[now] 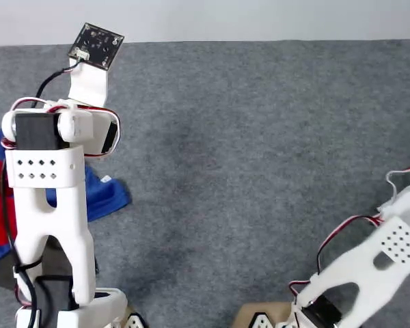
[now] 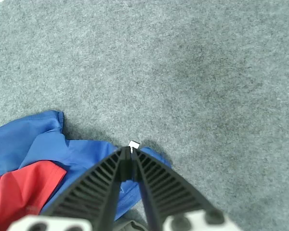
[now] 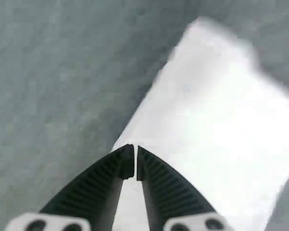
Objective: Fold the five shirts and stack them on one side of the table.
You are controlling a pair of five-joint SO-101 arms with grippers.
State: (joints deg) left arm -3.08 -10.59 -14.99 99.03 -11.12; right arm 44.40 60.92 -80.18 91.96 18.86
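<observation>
Grey mat [image 1: 260,150], red shirt [image 2: 24,192] on blue shirt [image 2: 82,154] at left, your left gripper [image 2: 130,153] and right gripper [image 3: 130,150] both closed.

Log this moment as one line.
left gripper shut over blue shirt | right gripper shut | red shirt on blue shirt

Both arms are white plastic. The left arm [image 1: 51,212] has a black box [image 1: 35,130] on top, rows of small holes [image 1: 31,169], and thin red, white and black wires [image 1: 102,111]. A little black board [image 1: 96,46] sits at its tip. The right arm [image 1: 379,270] has holes and wires too. The left hand [image 2: 130,153] and the right hand [image 3: 131,150] have black ribbed fingers.
</observation>
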